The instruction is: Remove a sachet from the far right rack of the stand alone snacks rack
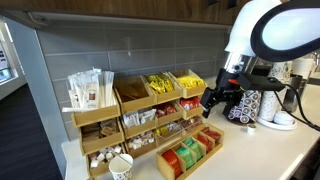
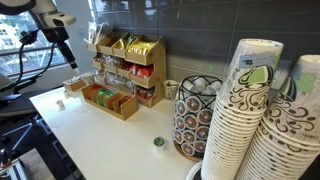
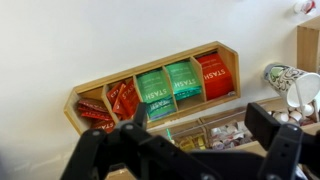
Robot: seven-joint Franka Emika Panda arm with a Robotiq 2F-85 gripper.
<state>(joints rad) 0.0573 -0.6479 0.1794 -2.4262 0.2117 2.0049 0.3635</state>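
Red sachets (image 3: pixel 213 75) read STASH in wrist view — illegible in both exterior views.

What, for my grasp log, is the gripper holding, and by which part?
Nothing. The gripper hangs open and empty, clear of the rack.

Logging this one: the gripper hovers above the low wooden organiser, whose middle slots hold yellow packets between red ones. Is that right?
Not quite: the middle slots hold green packets, not yellow ones, as the wrist view shows. The rest holds: red packets flank them in the low wooden organiser, and the gripper hovers above it.
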